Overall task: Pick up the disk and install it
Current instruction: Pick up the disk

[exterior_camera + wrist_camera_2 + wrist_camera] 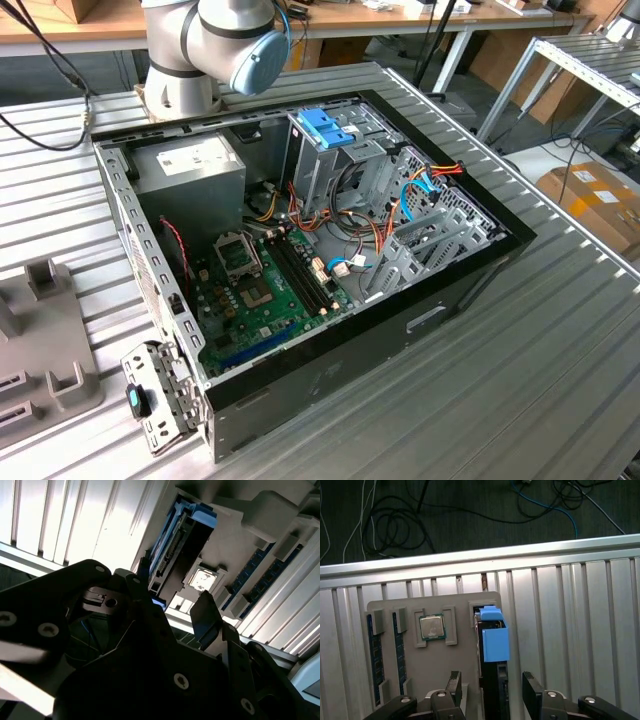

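Observation:
The disk [493,639] stands on edge in a slot of a grey holder tray [440,657], its light blue rail and tab facing the first wrist camera. My gripper [492,690] is open and straddles the disk, with one dark finger [454,684] on each side and a gap between each finger and the disk. In the second wrist view the disk [177,550] shows its connector edge beyond a fingertip [205,612]. The open computer case [470,270] lies on the ribbed metal table, seen in the exterior view.
The holder tray also carries a processor chip [432,627] and memory sticks [372,655]. Inside the case are a blue bracket [325,127] on the drive cage, a grey power supply box [190,170], the motherboard [260,290] and loose cables. The table edge [480,555] lies beyond the tray.

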Robot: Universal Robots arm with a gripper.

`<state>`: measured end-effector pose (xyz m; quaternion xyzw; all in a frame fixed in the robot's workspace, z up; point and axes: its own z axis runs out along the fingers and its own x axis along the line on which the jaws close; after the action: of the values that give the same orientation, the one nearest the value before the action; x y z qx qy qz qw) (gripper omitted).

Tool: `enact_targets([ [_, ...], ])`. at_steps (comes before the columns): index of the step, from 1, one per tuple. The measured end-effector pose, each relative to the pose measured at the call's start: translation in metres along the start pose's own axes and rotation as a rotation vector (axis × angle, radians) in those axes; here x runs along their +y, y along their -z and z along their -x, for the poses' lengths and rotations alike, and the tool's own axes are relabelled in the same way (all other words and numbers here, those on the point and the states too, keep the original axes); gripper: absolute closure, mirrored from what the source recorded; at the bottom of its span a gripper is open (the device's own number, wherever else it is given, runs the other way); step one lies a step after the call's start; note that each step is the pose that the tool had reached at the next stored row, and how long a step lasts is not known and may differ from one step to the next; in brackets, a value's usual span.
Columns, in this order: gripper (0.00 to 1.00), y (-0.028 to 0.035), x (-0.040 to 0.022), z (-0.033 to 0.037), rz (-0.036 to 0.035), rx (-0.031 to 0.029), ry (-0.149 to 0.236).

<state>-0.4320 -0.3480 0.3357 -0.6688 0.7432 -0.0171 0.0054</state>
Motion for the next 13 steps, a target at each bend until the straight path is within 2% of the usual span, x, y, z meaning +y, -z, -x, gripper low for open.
enact_targets([
  [7, 0.4, -0.0012, 0.0, 0.0, -0.0001, 0.0, 0.0],
  [13, 0.4, -0.0071, 0.0002, 0.0001, -0.0001, 0.0, 0.0],
])
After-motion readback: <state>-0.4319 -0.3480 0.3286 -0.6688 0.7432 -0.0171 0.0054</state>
